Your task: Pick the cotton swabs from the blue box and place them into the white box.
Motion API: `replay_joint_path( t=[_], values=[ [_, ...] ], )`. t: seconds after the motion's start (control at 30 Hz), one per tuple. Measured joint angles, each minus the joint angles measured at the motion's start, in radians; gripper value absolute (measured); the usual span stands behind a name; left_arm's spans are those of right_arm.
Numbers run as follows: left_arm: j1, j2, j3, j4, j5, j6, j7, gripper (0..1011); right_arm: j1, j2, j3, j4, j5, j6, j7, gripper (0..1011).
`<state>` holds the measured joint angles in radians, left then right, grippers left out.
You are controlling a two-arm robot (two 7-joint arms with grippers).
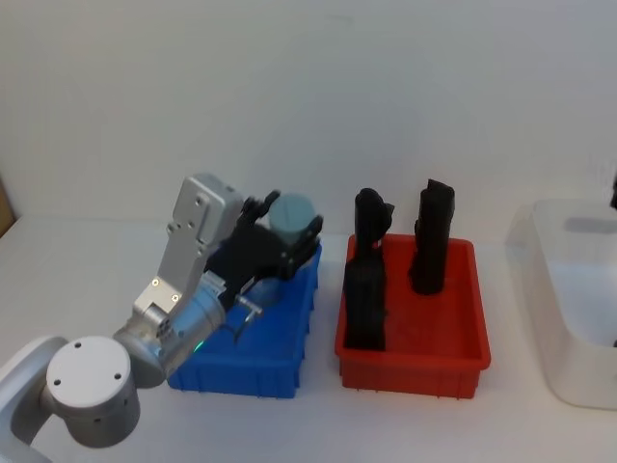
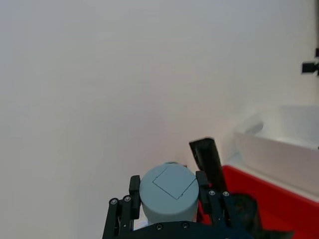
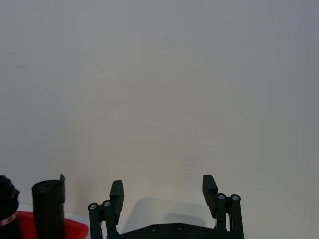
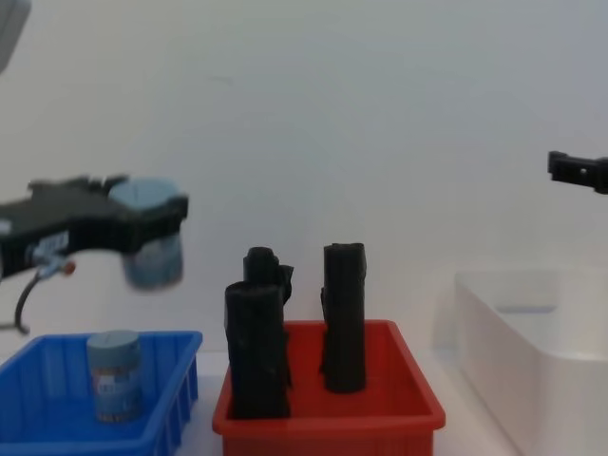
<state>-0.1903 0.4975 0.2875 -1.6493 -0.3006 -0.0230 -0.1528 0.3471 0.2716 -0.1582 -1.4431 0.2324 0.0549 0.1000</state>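
between blue box (image 1: 246,374) and white box (image 1: 551,313) — red bin (image 1: 410,374), black rolls (image 1: 431,239)

I am watching a white tabletop (image 1: 415,429) that is carrying three containers in a row. A low bright blue ribbed plastic bin (image 1: 241,378) is sitting at the left, a red plastic bin (image 1: 410,376) just beside it, and a taller plain white plastic tub (image 1: 578,381) is standing apart at the right.
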Motion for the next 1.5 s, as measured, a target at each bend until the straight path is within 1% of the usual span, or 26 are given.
replay_joint_path(
  t=[0.13, 0.27, 0.3, 0.33, 0.47, 0.6, 0.63, 0.8, 0.83, 0.9, 0.93, 1.07, 1.17, 1.23, 1.27, 1.5],
  values=[
    [-0.007, -0.005, 0.000, -0.023, 0.012, -0.030, -0.017, 670, 0.006, -0.002, -0.009, 0.013, -0.021, -0.029, 0.056, 1001],
    [-0.021, -0.015, 0.001, -0.048, 0.027, -0.075, -0.044, 670, 0.014, -0.005, -0.020, 0.030, -0.049, -0.066, 0.114, 1001],
    [-0.023, -0.016, 0.001, -0.051, 0.029, -0.082, -0.049, 670, 0.014, -0.005, -0.020, 0.030, -0.049, -0.066, 0.114, 1001],
    [-0.027, -0.019, 0.001, -0.056, 0.031, -0.089, -0.054, 670, 0.016, -0.006, -0.024, 0.036, -0.060, -0.082, 0.136, 1001],
    [-0.042, -0.032, 0.005, -0.070, 0.041, -0.126, -0.084, 670, 0.024, -0.009, -0.035, 0.055, -0.091, -0.123, 0.187, 1001],
    [-0.067, -0.054, 0.012, -0.082, 0.050, -0.171, -0.127, 670, 0.032, -0.013, -0.047, 0.075, -0.124, -0.167, 0.233, 1001],
    [-0.071, -0.057, 0.014, -0.083, 0.050, -0.177, -0.134, 670, 0.035, -0.015, -0.053, 0.085, -0.140, -0.188, 0.254, 1001],
    [-0.099, -0.088, 0.026, -0.088, 0.055, -0.224, -0.182, 670, 0.048, -0.023, -0.071, 0.114, -0.184, -0.245, 0.307, 1001],
    [-0.103, -0.092, 0.028, -0.088, 0.055, -0.229, -0.187, 670, 0.052, -0.026, -0.078, 0.125, -0.203, -0.266, 0.327, 1001],
    [-0.112, -0.103, 0.033, -0.089, 0.056, -0.241, -0.202, 670, 0.057, -0.030, -0.084, 0.135, -0.218, -0.284, 0.344, 1001],
    [-0.114, -0.106, 0.034, -0.089, 0.056, -0.245, -0.206, 670, 0.062, -0.033, -0.091, 0.146, -0.236, -0.303, 0.363, 1001],
    [-0.123, -0.117, 0.040, -0.092, 0.057, -0.253, -0.222, 670, 0.071, -0.041, -0.107, 0.166, -0.273, -0.337, 0.397, 1001],
    [-0.125, -0.124, 0.045, -0.093, 0.058, -0.257, -0.229, 670, 0.082, -0.051, -0.124, 0.187, -0.315, -0.369, 0.431, 1001],
    [-0.126, -0.127, 0.047, -0.093, 0.059, -0.258, -0.233, 670, 0.086, -0.054, -0.130, 0.195, -0.328, -0.379, 0.440, 1001],
    [-0.126, -0.128, 0.048, -0.093, 0.060, -0.258, -0.233, 670, 0.089, -0.058, -0.136, 0.202, -0.342, -0.389, 0.448, 1001],
    [-0.121, -0.133, 0.055, -0.092, 0.065, -0.255, -0.236, 670, 0.096, -0.068, -0.156, 0.222, -0.377, -0.412, 0.461, 1001]
  ],
)
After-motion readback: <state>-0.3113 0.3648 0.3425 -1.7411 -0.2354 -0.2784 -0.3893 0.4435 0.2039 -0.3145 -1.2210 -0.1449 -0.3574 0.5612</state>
